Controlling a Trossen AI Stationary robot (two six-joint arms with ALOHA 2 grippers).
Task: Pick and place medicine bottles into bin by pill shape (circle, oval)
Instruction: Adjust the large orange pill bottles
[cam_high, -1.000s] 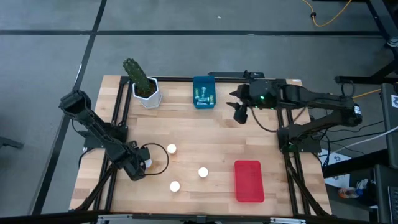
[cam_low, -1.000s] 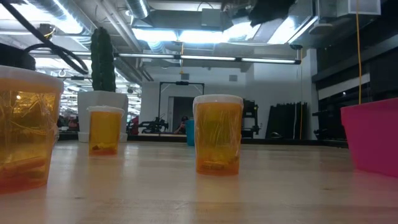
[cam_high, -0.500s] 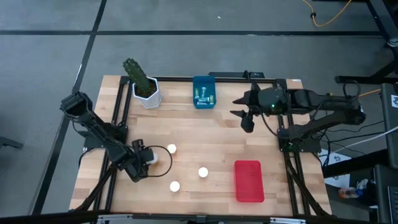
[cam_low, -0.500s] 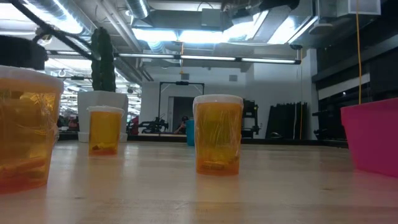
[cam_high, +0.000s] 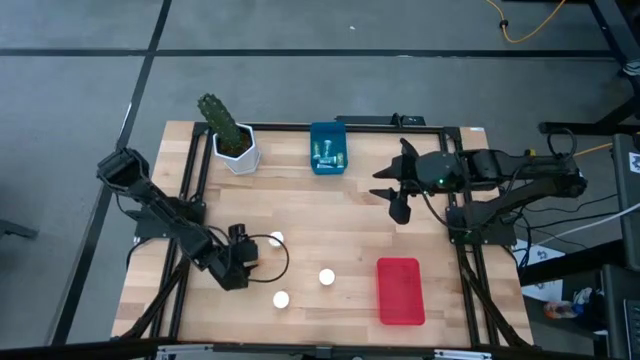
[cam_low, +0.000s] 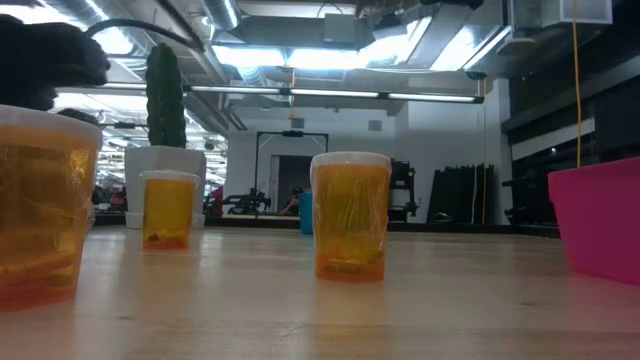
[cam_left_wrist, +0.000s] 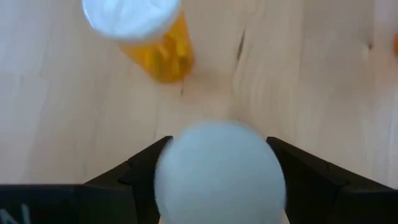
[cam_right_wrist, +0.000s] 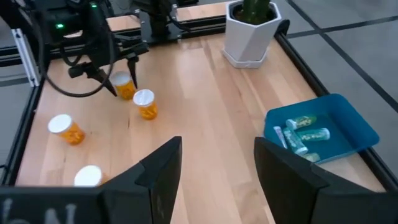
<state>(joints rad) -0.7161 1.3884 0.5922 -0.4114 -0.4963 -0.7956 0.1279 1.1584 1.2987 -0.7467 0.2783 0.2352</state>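
Left gripper (cam_high: 243, 257) is low over the table with its fingers part open around an orange bottle (cam_left_wrist: 219, 168) still standing on the wood. Another bottle (cam_high: 275, 240) sits just beside it, two more (cam_high: 326, 277) nearby. Right gripper (cam_high: 395, 190) hangs spread open between the blue bin (cam_high: 327, 148) and red bin (cam_high: 400, 291).

Orange bodies and white caps are seen on the bottles (cam_high: 326, 276) standing on the table (cam_high: 330, 210), whose wood is pale with light grain. Pale greenish bottles with white caps lie in the blue bin (cam_high: 327, 147). The other bin (cam_high: 400, 291) is red, pinkish in the low view. A green cactus (cam_high: 221, 120) is held in a white pot (cam_high: 238, 155). Both arms are dark, with black fingers (cam_right_wrist: 158, 177).
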